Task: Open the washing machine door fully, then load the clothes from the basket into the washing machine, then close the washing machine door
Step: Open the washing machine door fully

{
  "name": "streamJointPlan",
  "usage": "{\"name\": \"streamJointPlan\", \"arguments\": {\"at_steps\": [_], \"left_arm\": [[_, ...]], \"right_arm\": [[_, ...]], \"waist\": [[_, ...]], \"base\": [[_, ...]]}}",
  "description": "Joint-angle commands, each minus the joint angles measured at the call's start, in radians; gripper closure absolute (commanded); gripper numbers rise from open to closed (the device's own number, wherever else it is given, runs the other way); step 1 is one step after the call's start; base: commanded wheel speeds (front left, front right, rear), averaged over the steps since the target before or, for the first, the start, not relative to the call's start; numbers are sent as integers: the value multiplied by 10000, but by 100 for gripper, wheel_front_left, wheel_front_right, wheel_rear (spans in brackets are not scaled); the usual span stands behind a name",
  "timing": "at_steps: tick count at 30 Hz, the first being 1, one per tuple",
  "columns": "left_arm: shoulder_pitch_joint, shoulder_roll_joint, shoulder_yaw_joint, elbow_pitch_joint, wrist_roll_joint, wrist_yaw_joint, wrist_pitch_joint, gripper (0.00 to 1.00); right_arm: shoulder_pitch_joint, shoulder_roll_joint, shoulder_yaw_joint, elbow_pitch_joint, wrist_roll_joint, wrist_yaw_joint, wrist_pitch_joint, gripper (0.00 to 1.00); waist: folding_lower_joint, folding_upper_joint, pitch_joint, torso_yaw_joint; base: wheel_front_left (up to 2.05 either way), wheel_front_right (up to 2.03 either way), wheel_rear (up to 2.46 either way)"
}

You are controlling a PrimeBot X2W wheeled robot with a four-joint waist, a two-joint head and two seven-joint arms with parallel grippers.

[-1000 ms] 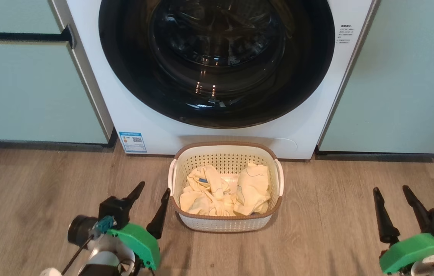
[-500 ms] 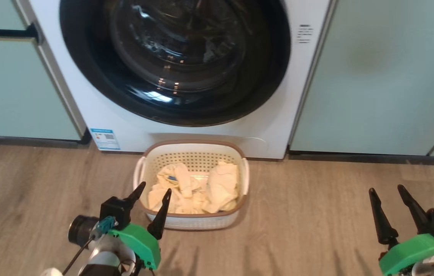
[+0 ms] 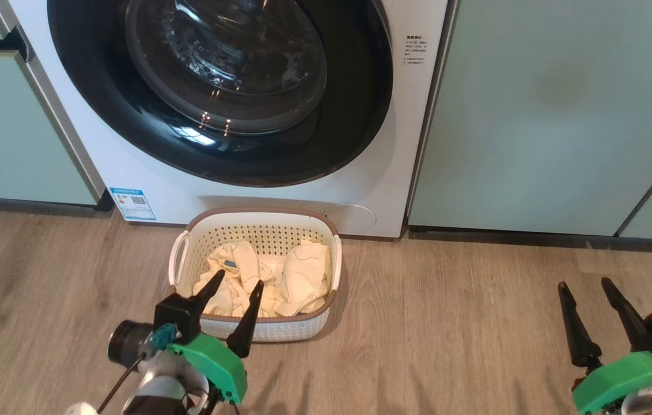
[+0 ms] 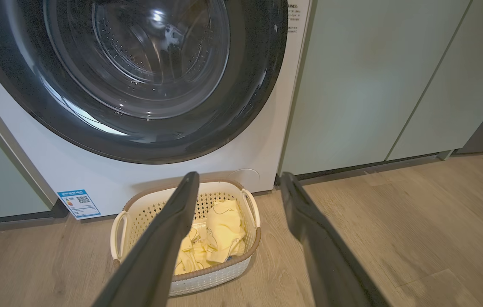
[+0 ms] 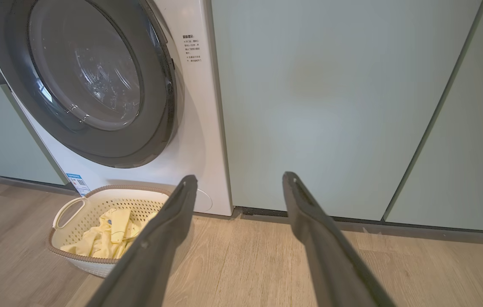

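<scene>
In the head view, a white front-loading washing machine (image 3: 372,173) is seen standing between pale green cabinet panels (image 3: 545,115). Its large round door (image 3: 222,86), with a glossy black rim and a clear glass centre, stands slightly ajar. A small cream-white perforated plastic basket (image 3: 257,211) with a brown rim is set on the wood-grain floor (image 3: 447,323) just before the machine, below the door. Soft pale yellow-cream clothes (image 3: 297,276) are heaped inside it. The left gripper (image 3: 240,277) is held at the lower left, its jaws released with nothing between them. Its tips are seen over the basket's near left corner. The right gripper (image 3: 584,283) is held at the lower right, well apart from the basket, its jaws likewise spread and empty.

In the left wrist view, the basket is partly covered by one of the two parted dark fingers, and the slightly open door is seen above it. A small blue energy sticker (image 4: 78,203) is seen on the machine's lower corner.

In the right wrist view, a cabinet panel is framed between the wide-apart fingers. The basket and clothes are seen at the lower left, under the door.
</scene>
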State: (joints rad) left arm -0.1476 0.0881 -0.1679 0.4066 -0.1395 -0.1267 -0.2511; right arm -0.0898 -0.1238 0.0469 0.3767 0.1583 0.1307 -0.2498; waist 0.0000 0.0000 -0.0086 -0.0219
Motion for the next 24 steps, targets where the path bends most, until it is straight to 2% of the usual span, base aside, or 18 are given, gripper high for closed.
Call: {"name": "streamJointPlan", "arguments": {"at_steps": [1,24], "left_arm": [[-439,192,335,-306,-46,-1,-107,0],[-432,135,383,-299,-35,-17,-107,0]], "right_arm": [[-416,-170,195,-332,43,0,-120,0],[-394,-125,175,-381,32,0,-120,0]], "waist": [[0,0,-1,-15],[0,0,18,-82]], "base": [[13,13,-26],[0,0,0]]}}
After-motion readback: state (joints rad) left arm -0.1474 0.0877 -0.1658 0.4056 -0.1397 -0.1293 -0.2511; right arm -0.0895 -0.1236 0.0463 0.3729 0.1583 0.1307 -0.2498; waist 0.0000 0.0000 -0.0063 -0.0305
